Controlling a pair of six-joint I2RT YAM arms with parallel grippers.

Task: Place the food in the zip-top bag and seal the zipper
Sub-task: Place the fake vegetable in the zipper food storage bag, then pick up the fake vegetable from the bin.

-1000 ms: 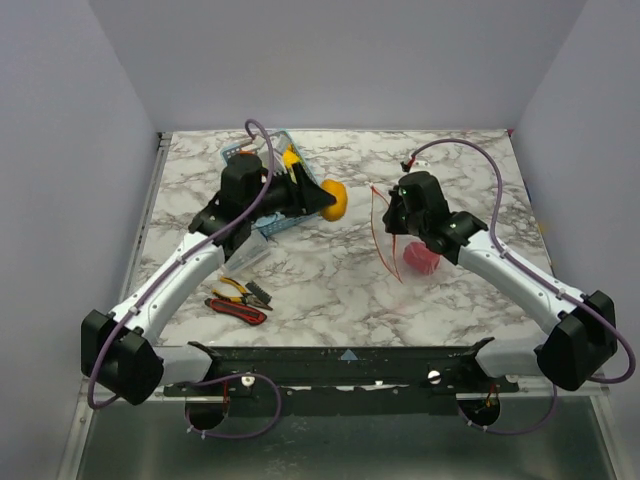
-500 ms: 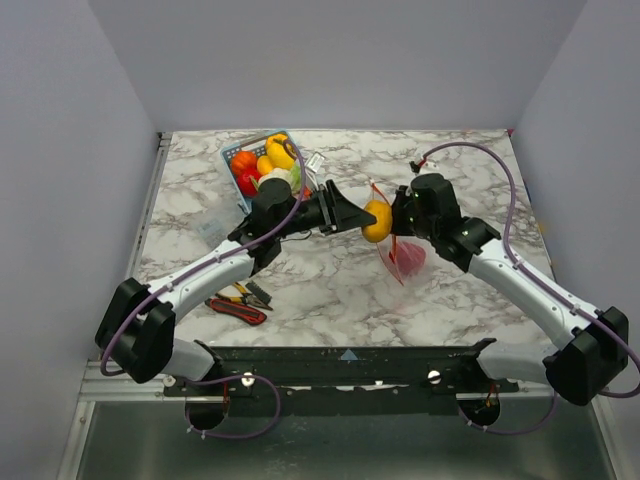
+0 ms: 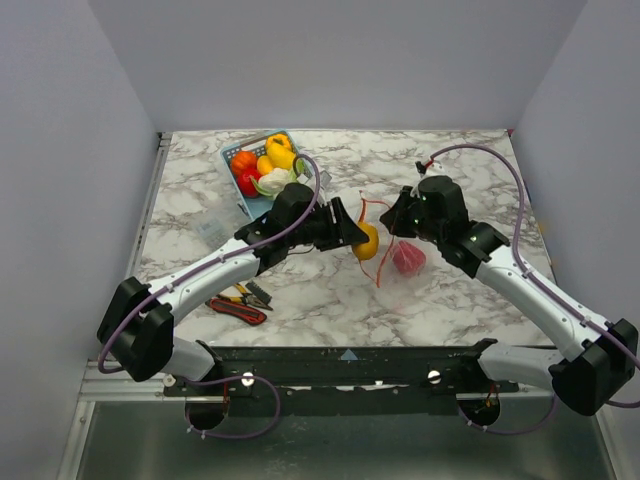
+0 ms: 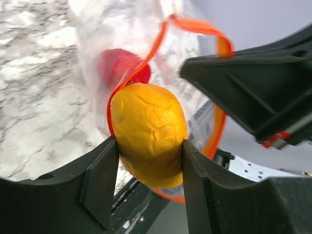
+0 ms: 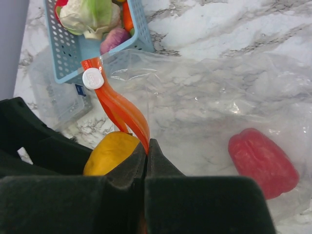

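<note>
Top view first: the left end effector (image 3: 360, 238) is clamped on a yellow fruit (image 3: 367, 243), right at the mouth of the zip-top bag (image 3: 415, 278). The right end effector (image 3: 398, 222) is pinched shut on the zipper (image 3: 380, 262) and holds the mouth up. A red pepper (image 3: 407, 258) sits in the bag just below it. The other toy food (image 3: 265, 165) is in the blue basket (image 3: 232, 158), well behind the left end effector.

Left wrist: the fruit (image 4: 148, 131) is wedged between both fingers. The zipper (image 4: 146, 58) loops just ahead of it, and the pepper (image 4: 122, 68) shows through the plastic beyond.

Right wrist: the fingertips are squeezed together on the orange strip (image 5: 122, 109). The fruit (image 5: 109, 153) is just left of them. The pepper (image 5: 263, 161) is off to the right inside the bag (image 5: 204, 97), lying on the marble surface (image 5: 234, 24).

So I'd say we're mid-load on item two. Next move is probably nudging the fruit past the zipper loop and then letting go, without snagging the strip.
</note>
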